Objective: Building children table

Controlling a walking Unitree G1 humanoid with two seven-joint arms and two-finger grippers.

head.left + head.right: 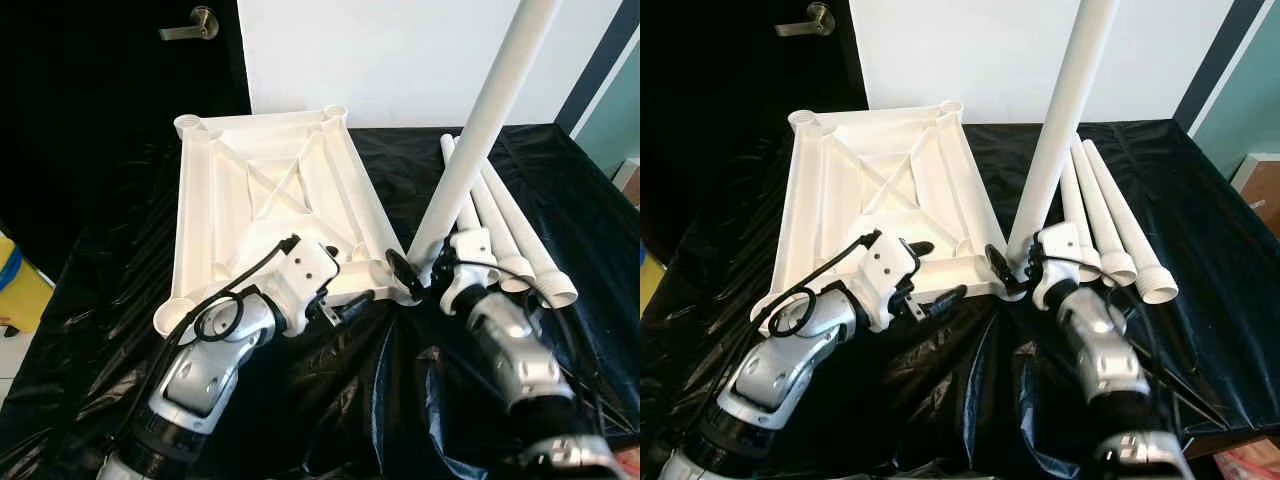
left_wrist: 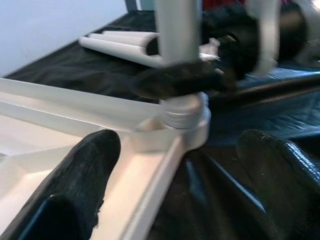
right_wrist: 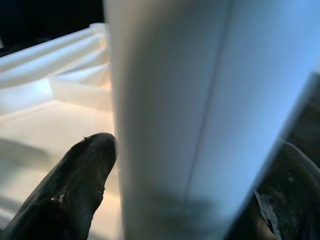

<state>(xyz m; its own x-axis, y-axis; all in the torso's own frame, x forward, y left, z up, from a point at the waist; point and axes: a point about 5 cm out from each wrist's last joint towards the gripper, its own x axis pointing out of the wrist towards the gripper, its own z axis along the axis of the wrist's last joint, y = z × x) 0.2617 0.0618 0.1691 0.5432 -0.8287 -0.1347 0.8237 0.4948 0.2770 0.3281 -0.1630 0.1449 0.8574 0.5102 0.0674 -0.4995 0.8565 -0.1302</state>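
Observation:
A white table top (image 1: 215,190) lies upside down on a black sheet, with a round socket at each corner. One white leg (image 1: 485,120) stands upright in the near right corner socket (image 2: 186,122), leaning slightly right. My right gripper (image 1: 420,270) is shut on this leg close to its base, and its fingers (image 3: 75,185) flank the tube (image 3: 200,110). My left gripper (image 1: 325,275) is open, its fingers (image 2: 75,185) spread either side of the table top's near rim, just left of that socket. Three more legs (image 1: 510,230) lie side by side to the right.
The black plastic sheet (image 1: 100,270) covers the whole work surface and wrinkles near me. A dark door with a lever handle (image 1: 195,25) stands at the back left, a white wall behind. A yellow object (image 1: 20,290) sits beyond the sheet's left edge.

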